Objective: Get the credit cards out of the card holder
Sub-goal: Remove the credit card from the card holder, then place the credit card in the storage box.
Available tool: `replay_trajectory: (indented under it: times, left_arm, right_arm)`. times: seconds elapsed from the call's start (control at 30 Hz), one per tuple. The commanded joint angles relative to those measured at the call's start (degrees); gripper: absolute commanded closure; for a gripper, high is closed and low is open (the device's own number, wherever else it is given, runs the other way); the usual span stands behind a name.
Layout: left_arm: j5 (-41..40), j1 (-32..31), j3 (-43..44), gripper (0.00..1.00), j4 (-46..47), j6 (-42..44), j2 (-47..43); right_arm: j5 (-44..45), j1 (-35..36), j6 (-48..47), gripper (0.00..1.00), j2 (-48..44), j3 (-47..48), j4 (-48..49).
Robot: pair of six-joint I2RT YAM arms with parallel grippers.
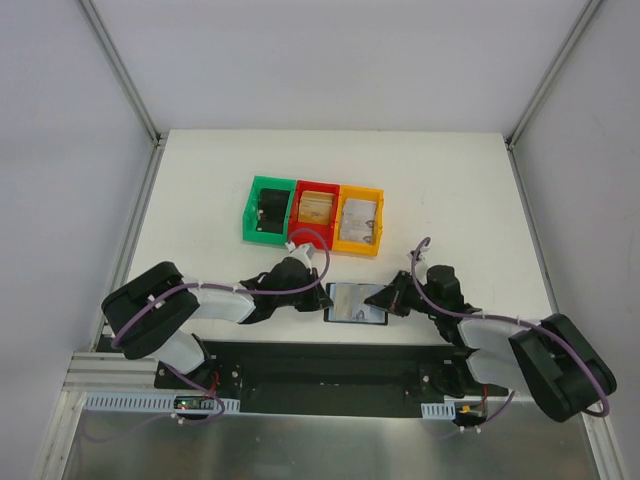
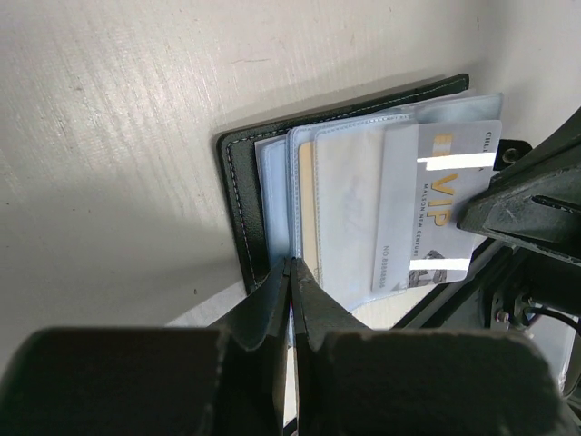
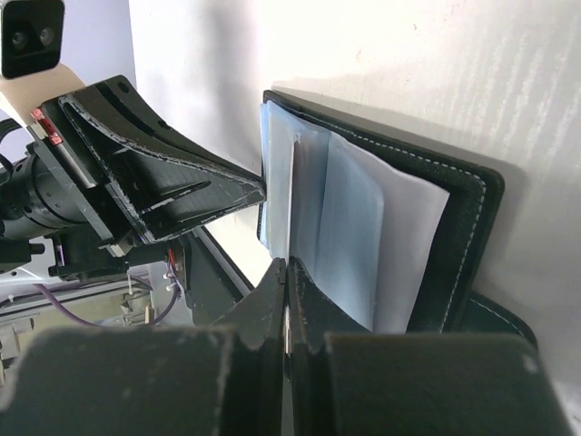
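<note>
The card holder (image 1: 357, 302) lies open on the table between my two grippers. In the left wrist view its black cover (image 2: 243, 204) holds clear sleeves. One sleeve carries a white VIP credit card (image 2: 436, 209), and a tan card (image 2: 307, 204) shows under another. My left gripper (image 2: 292, 271) (image 1: 322, 296) is shut, pinching a sleeve edge at the holder's left side. My right gripper (image 3: 287, 271) (image 1: 392, 298) is shut on the VIP card at the holder's right side.
A green bin (image 1: 250, 215) with a chunky black object (image 1: 269, 210), a red bin (image 1: 299, 190) with a tan card (image 1: 316, 208) and an orange bin (image 1: 378, 222) with a pale card (image 1: 359, 218) stand in a row behind the holder. The table's front edge and arm rail lie just below.
</note>
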Motion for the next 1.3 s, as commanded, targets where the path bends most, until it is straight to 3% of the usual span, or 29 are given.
replay_trajectory:
  times: [0.0,0.17,0.3,0.43,0.73,0.93,1.1,1.27]
  left_arm:
    - [-3.19,0.59,-2.03,1.0,-4.27,0.33,-0.89]
    - [-3.37,0.59,-3.08,0.97,-3.49,0.68,-2.91]
    - [-3.37,0.59,-3.52,0.66,-2.69,1.65,-4.67]
    - [-2.84,0.59,-3.43,0.54,-2.07,2.79,-6.25]
    - [-1.26,0.59,-1.24,0.43,-4.71,4.9,-11.08]
    - [-4.42,0.59,-0.8,0.33,-9.62,6.31,-18.9]
    - [-7.66,0.59,1.13,0.24,-14.64,7.54,-22.51]
    - [-9.43,0.68,-3.33,0.24,-7.73,11.57,-29.88]
  right_arm:
    - [-0.04,-1.25,-3.51,1.0,-4.25,0.72,-6.22]
    - [0.13,-1.95,-6.23,0.99,-9.7,2.74,-14.73]
    - [1.01,-2.21,-9.31,0.99,-14.45,5.11,-22.74]
    - [1.01,-2.3,-10.98,1.0,-17.09,6.96,-27.4]
    - [3.47,-2.22,-16.51,1.0,-21.57,13.19,-39.95]
    - [6.46,-2.3,-23.45,1.0,-24.21,21.54,-52.79]
    - [6.29,-2.22,-26.62,1.0,-24.3,25.59,-56.76]
    - [8.48,-1.69,-31.19,1.0,-27.54,27.71,-58.97]
